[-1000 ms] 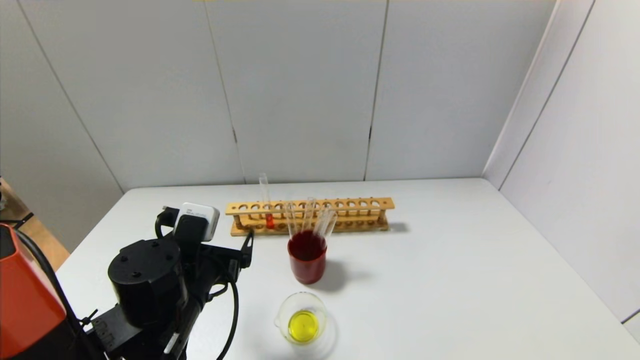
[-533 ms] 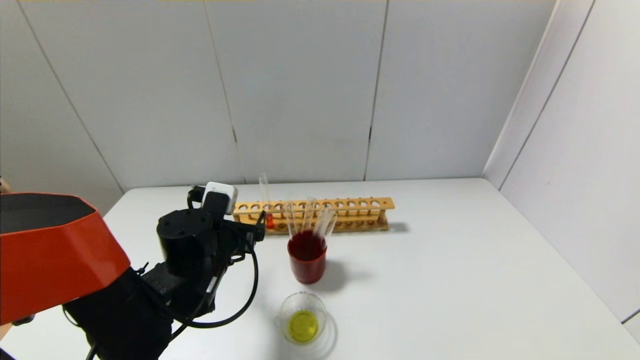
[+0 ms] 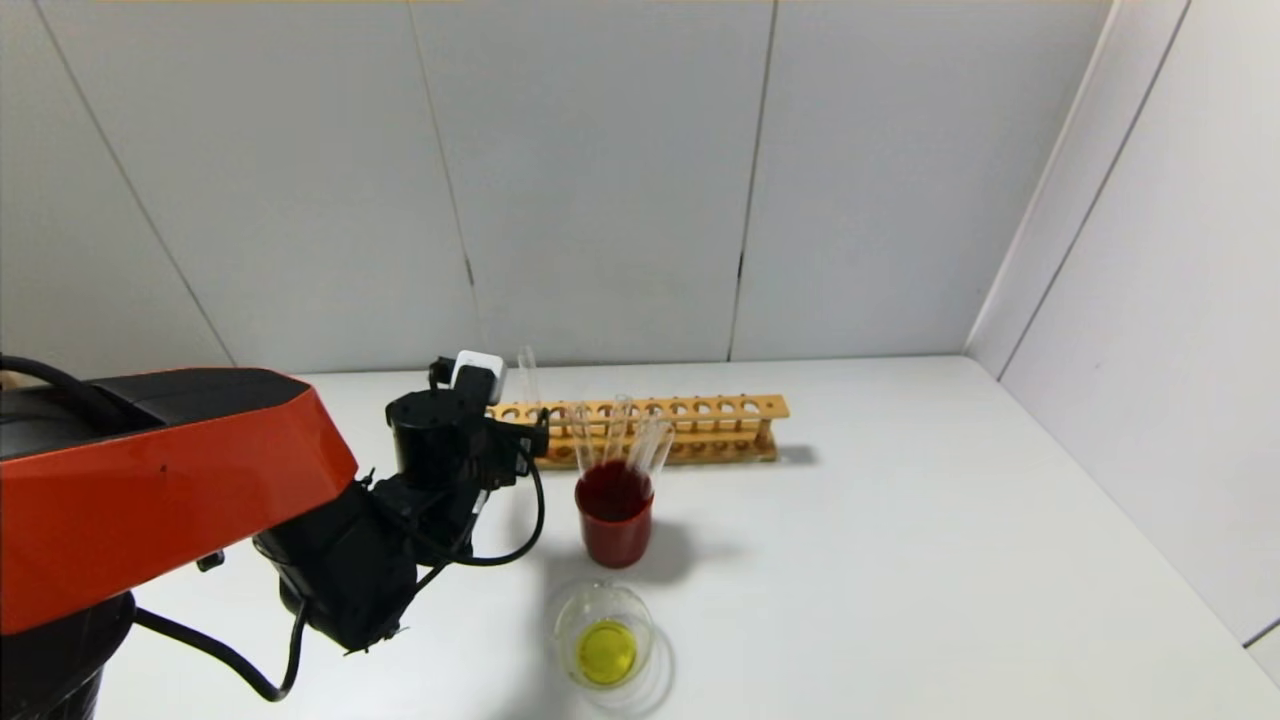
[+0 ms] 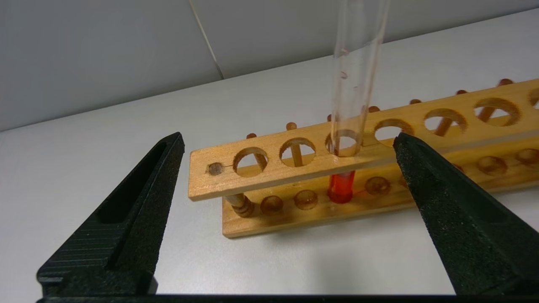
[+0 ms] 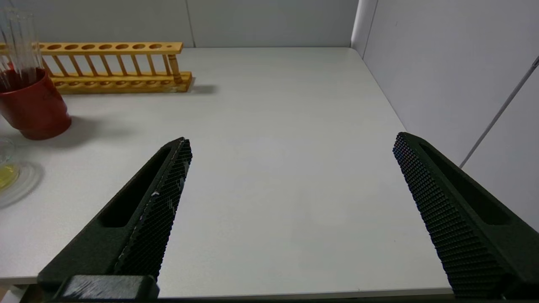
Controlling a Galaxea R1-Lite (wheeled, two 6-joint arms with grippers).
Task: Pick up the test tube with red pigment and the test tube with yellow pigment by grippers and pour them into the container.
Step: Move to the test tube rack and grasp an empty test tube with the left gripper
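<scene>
We've got our left gripper (image 4: 290,143) spread wide and empty at the near-left end of the wooden rack (image 4: 442,139), and the test tube with red pigment (image 4: 351,105) stands upright in its hole just ahead, between our fingertips but nearer one.

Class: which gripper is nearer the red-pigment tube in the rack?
The left gripper: open, facing the red tube in the rack. The right gripper is open, away over bare table.
</scene>
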